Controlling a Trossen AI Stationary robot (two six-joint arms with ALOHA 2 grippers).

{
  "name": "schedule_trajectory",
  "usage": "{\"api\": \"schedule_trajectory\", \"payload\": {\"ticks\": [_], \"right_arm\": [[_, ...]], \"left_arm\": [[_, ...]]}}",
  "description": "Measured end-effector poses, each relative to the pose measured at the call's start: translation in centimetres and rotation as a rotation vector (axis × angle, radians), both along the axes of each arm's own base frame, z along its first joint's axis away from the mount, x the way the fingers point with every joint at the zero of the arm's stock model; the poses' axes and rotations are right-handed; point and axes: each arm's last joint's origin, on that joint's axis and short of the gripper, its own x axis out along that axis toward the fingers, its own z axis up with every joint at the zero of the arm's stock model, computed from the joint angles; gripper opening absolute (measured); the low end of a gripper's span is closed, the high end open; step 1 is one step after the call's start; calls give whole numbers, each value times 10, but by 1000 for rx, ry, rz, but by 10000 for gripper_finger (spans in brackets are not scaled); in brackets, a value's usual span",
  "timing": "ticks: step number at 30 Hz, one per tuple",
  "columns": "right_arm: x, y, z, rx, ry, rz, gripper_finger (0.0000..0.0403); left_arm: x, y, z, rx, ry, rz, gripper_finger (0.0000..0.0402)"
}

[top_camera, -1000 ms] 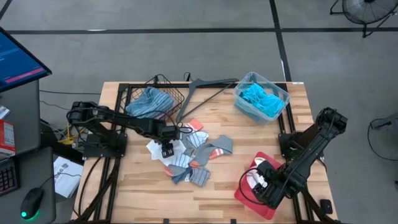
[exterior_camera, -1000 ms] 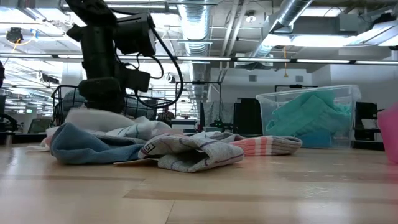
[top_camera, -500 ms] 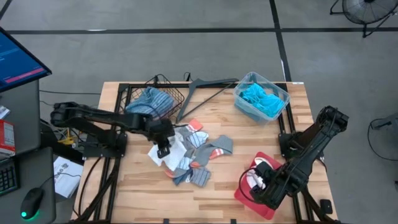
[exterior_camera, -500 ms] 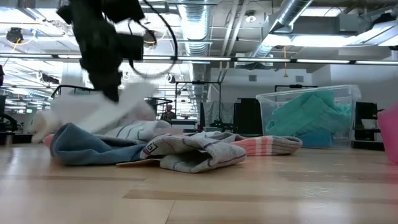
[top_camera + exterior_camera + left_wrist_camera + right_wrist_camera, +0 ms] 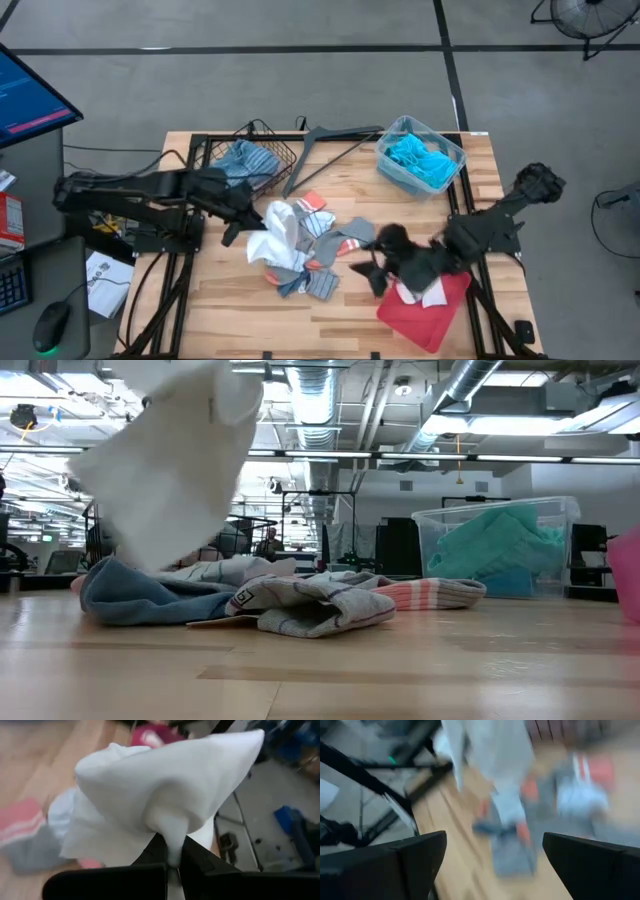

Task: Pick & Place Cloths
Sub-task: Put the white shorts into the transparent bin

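My left gripper (image 5: 243, 222) is raised over the table's left part, shut on a white cloth (image 5: 282, 232) that billows large in the low view (image 5: 170, 460) and in the left wrist view (image 5: 165, 795). The other cloths, grey, striped and pink, lie in a pile (image 5: 322, 255) at the table's middle. My right gripper (image 5: 366, 268) stands open just right of that pile, its fingers wide apart (image 5: 492, 865) with nothing between them. My left gripper pinches a bunched fold of the white cloth (image 5: 172, 837) between its two fingers (image 5: 155, 854), coming from the table's left side. The cloth spreads out beyond the fingertips and hangs slack. I cannot tell whether its lower end (image 5: 165, 560) still touches the pile.
A wire basket (image 5: 285, 150) with a blue striped cloth stands at the far left, and a dark hanger (image 5: 330, 135) lies beside it. A clear bin (image 5: 452, 152) of turquoise cloths stands far right. A red tray (image 5: 425, 318) lies near right, with something white on it.
My left gripper has shut on the white cloth in the pile, then risen and drawn back toward the table's left edge, pulling the cloth up out of the pile. My right gripper has swung from over the red tray toward the pile, staying open.
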Motion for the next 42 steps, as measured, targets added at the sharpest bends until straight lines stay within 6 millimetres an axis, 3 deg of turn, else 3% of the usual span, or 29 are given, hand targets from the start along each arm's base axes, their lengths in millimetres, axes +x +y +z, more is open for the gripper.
{"api": "schedule_trajectory", "payload": {"ticks": [5, 13, 24, 32, 38, 42], "right_arm": [[50, -31, 8, -205, -161, 36, 326], [95, -68, 5, -393, -271, 56, 326], [123, -80, -27, -431, -220, 72, 326], [141, -97, -48, -428, -186, 57, 326], [148, -109, -49, -378, -242, 127, 325], [153, -115, -48, -321, -265, 235, 292]], "left_arm": [[0, 0, 6, 4, -59, 8, 2], [10, 2, -2, 27, -13, 50, 1], [19, 4, -5, 65, -16, 122, 1], [23, -1, 2, 28, -107, 29, 1], [23, -9, 2, 24, -113, -53, 1], [23, -10, 1, 27, -109, -65, 1]]}}
